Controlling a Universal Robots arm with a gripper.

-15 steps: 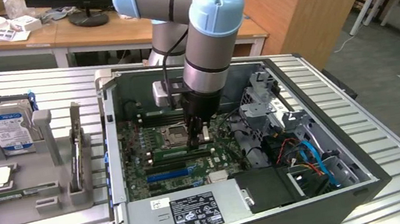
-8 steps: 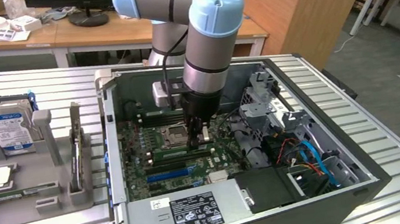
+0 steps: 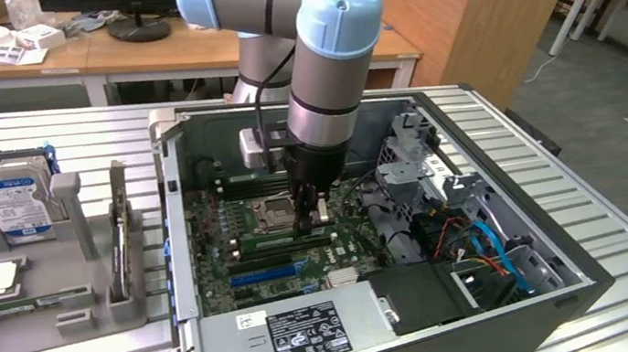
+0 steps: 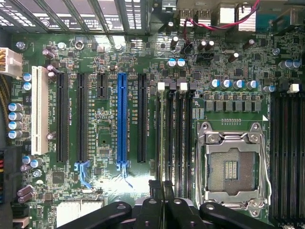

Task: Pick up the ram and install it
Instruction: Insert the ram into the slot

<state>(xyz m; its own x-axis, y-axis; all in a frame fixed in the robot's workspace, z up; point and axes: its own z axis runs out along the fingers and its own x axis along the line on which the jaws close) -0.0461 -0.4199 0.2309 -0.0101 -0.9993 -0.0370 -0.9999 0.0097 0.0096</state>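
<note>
- Presently the pincer (image 3: 316,220), shut and holding the ram, hangs over the motherboard (image 4: 102,124).
- The ram (image 3: 119,250) seems upright in the pincer, at the motherboard's memory slot.
- Pickup done: the ram is being installed.

Silver-grey tubular arm (image 3: 326,105) with rounded pale-blue joint caps (image 3: 338,8) and dark seams ringing the sleeve above the end effector (image 3: 316,220). Thin black cable (image 3: 260,100) down the side of the arm to a small light-grey box (image 3: 261,146) mounted just above and beside the end effector. Matte black end effector throughout, with chunky linkage bars and two slim, flat-sided fingers (image 4: 154,191).
</note>
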